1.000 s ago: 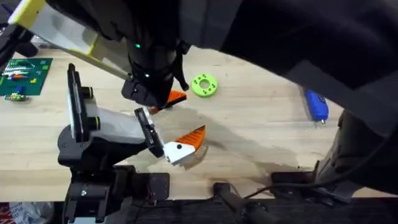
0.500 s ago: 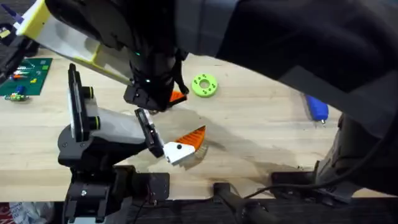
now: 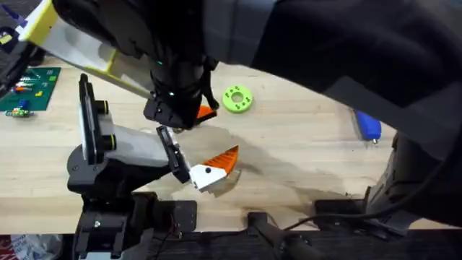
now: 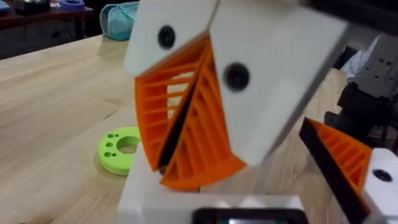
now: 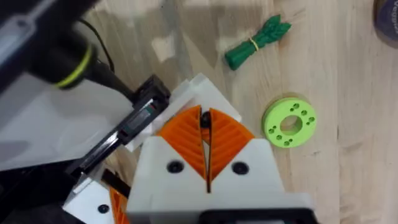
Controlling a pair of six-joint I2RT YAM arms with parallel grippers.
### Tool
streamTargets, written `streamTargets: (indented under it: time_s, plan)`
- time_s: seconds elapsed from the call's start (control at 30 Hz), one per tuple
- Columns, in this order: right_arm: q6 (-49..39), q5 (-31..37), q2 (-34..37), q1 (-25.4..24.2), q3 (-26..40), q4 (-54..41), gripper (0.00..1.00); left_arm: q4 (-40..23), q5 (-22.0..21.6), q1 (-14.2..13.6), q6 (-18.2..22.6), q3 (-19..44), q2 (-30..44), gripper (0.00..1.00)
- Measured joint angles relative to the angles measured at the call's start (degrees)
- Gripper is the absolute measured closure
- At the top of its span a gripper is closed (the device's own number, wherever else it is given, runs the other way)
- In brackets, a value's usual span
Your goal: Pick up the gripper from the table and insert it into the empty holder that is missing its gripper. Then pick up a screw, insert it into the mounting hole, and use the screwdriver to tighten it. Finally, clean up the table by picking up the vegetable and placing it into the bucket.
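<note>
Presently your right gripper (image 5: 205,118) stands over the front of the grey-white unit (image 3: 123,148), pointing down at the table (image 3: 303,166). Its orange pads (image 5: 230,140) are drawn together with only a thin dark seam between them, clamped on the gripper (image 5: 214,96). The white base of that part shows just beyond the pad tips. In your left wrist view the same white base sits directly under the closed pads.

The held part is just beside the holder (image 5: 146,102), the slim black bracket at the unit's front. I cannot tell whether it is touching or seated.

The unit reads as your left gripper (image 3: 189,153). Its one fitted finger (image 3: 216,166), orange with a black dot on its white base, is at the other end of the unit's front from the holder, so those jaws stand apart.

Other items, placed from the unit:
- The green ring (image 3: 237,99) lies flat just past the right gripper, on the side away from the unit.
- The vegetable (image 5: 258,38), a green bundle with a band round it, lies nearer the unit than the ring.
- The screwdriver (image 3: 368,124) lies on the table well apart from the unit, toward the far right edge, partly under the dark blurred arm.
- A green circuit board (image 3: 27,88) lies beyond the unit's rear black side plate (image 3: 86,119).
</note>
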Motion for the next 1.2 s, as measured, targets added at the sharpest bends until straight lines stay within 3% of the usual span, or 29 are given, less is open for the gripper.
streamTargets:
  time_s: [1.2]
  plan:
    - [-0.04, -1.31, 0.00, -0.24, -0.02, 0.07, 0.992, -0.02, 0.14, 0.00, 0.00, 0.00, 0.00, 0.015]
